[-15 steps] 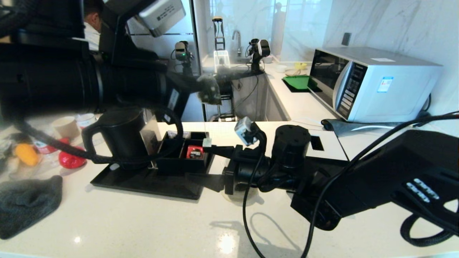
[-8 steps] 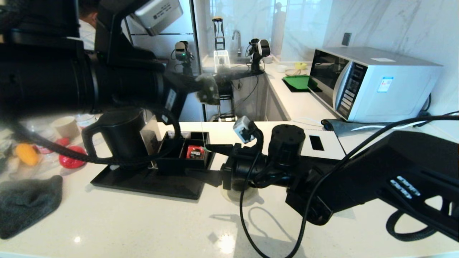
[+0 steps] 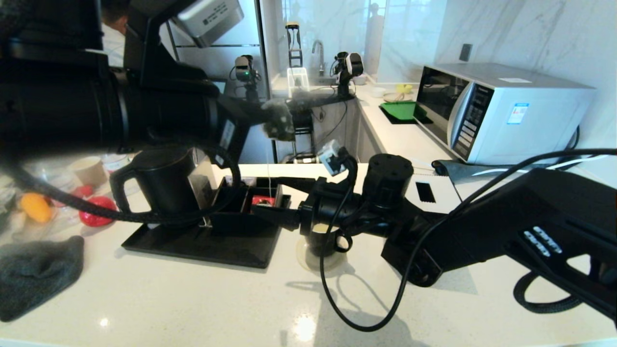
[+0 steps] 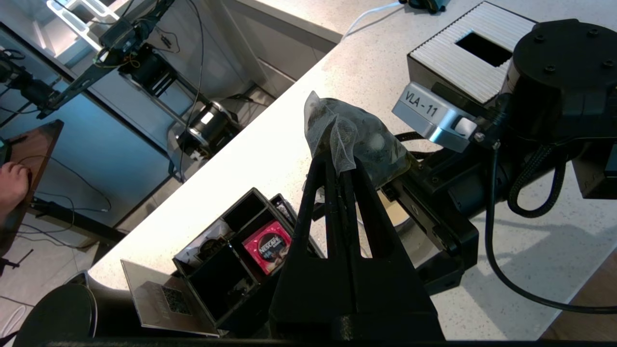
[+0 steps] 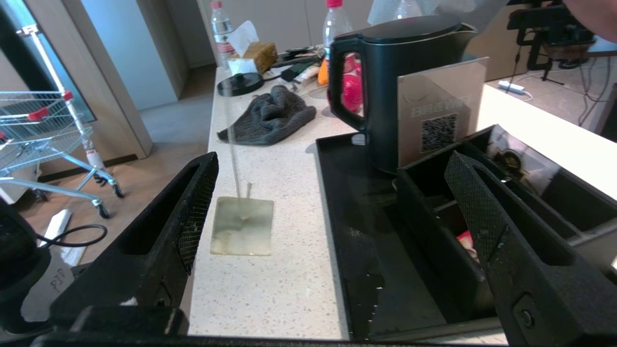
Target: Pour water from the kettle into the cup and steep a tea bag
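Observation:
My left gripper [image 3: 275, 126] hangs high over the counter, shut on the grey-green tea bag [image 4: 354, 137] at its top corner. The bag's thin thread drops to a pale square tag [image 5: 242, 225], which dangles in the air between the fingers of my right gripper [image 5: 337, 212], touching neither. That right gripper [image 3: 265, 195] is open, reaching toward the black tray [image 3: 193, 246]. Under its wrist stands the black cup [image 3: 322, 239], holding pale liquid. The black kettle [image 3: 161, 185] stands upright on the tray, lid closed.
A black organiser box [image 3: 241, 219] with a red sachet [image 3: 262, 200] sits on the tray beside a QR-code sign [image 5: 441, 115]. A grey cloth [image 3: 33, 274], paper cup [image 3: 89, 168] and bottles lie left. A microwave [image 3: 496, 111] stands at the back right.
My right wrist has rolled and lifted, uncovering the cup beneath it, and its two fingers now show spread apart around the hanging thread. The left gripper with the tea bag has barely moved.

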Robot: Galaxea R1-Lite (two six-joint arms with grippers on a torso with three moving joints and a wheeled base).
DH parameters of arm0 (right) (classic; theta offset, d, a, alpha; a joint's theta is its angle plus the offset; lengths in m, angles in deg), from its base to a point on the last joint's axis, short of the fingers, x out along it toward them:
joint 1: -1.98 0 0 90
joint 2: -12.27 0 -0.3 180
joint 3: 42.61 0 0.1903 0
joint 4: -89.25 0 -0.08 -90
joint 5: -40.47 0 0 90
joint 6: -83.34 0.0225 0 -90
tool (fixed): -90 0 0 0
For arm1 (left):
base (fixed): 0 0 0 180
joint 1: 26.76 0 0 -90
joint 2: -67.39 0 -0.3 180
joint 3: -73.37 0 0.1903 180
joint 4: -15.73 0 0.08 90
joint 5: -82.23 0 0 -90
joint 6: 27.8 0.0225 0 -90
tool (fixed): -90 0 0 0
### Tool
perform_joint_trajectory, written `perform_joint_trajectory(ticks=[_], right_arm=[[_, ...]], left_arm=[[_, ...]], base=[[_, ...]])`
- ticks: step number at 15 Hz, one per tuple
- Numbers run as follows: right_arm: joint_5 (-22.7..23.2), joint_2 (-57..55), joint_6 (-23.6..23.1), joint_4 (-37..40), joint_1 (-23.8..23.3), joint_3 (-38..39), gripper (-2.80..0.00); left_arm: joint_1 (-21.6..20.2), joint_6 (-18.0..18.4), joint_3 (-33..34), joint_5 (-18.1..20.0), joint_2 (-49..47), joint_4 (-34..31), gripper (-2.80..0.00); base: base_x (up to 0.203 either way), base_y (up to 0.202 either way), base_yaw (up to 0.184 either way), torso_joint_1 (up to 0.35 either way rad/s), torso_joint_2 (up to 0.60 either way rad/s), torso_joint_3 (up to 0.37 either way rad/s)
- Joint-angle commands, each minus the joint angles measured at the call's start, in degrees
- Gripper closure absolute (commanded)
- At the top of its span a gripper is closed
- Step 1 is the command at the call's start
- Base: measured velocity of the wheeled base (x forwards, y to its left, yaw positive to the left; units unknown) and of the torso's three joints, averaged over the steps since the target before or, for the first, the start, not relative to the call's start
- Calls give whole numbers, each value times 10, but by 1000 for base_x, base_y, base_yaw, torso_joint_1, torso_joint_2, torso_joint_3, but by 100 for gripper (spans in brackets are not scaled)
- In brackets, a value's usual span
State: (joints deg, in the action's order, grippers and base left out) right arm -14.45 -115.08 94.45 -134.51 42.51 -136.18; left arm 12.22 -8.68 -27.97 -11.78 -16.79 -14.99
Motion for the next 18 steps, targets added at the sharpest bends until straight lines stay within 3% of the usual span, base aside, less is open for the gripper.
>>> perform_joint_trajectory(ticks=[1, 15, 16, 17, 18], right_arm=[[2, 2, 1, -5, 0, 0, -280], [3, 6, 0, -17, 1, 16, -280], [3, 7, 0, -19, 1, 23, -211], [3, 9, 0, -20, 1, 26, 0], [4, 10, 0, -22, 1, 30, 0]], left_arm=[[1, 1, 0, 0, -1, 0, 0], [4, 1, 0, 0, -4, 0, 0], [4, 1, 0, 0, -4, 0, 0], [4, 1, 0, 0, -5, 0, 0], [5, 1, 0, 1, -5, 0, 0]], base=[[0, 0, 0, 0, 0, 0], [0, 0, 0, 0, 0, 0], [0, 0, 0, 0, 0, 0], [0, 0, 0, 0, 0, 0], [0, 0, 0, 0, 0, 0]])
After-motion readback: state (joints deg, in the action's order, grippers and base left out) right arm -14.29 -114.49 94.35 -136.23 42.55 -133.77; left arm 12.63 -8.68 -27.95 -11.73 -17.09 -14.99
